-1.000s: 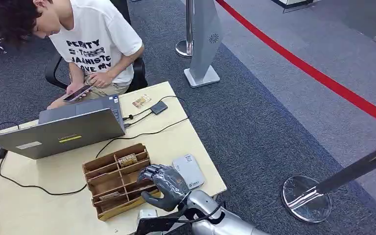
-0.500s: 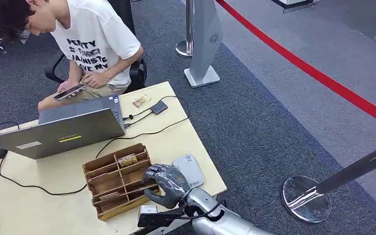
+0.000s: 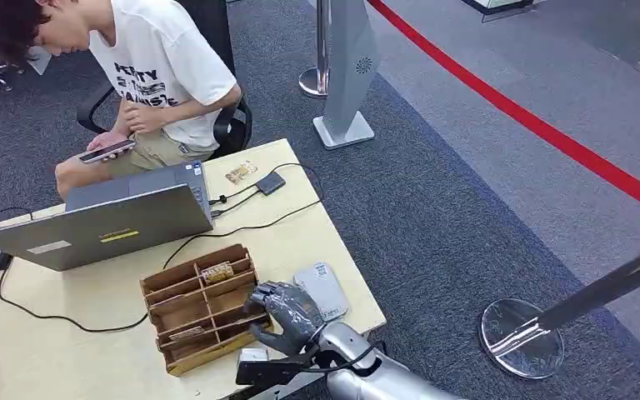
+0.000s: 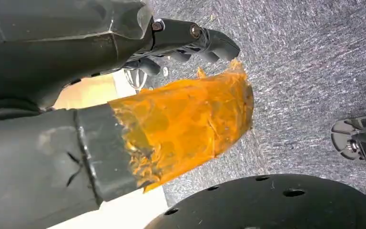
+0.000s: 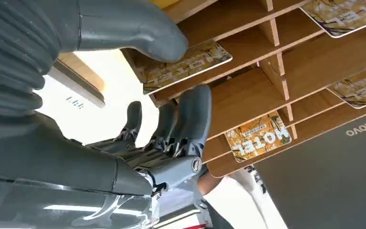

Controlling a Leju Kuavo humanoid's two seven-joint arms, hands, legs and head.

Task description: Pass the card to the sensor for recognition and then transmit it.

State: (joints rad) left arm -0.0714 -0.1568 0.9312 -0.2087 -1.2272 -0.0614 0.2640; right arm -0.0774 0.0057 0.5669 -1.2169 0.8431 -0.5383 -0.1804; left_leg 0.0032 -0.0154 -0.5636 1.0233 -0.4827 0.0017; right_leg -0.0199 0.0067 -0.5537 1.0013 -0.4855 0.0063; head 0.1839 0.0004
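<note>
- The right hand (image 3: 287, 313) sits at the near right corner of the wooden card box (image 3: 185, 292) on the table (image 3: 92, 292).
- From the right wrist view, its thumb (image 5: 138, 28) lies over a card (image 5: 190, 62) in a slot while the fingers (image 5: 193, 114) curl below the divider; I cannot tell whether the card is actually pinched.
- More cards stay in other slots, one reading "MOTEL" (image 5: 259, 136).
- The white reader (image 3: 321, 287) lies flat just beside that hand.
- The left hand (image 4: 124, 124) hangs off the table over the carpet, fingers curled, holding nothing.
- A person (image 3: 154, 67) sits behind the laptop (image 3: 100, 225), looking at a phone (image 3: 106, 151).
</note>
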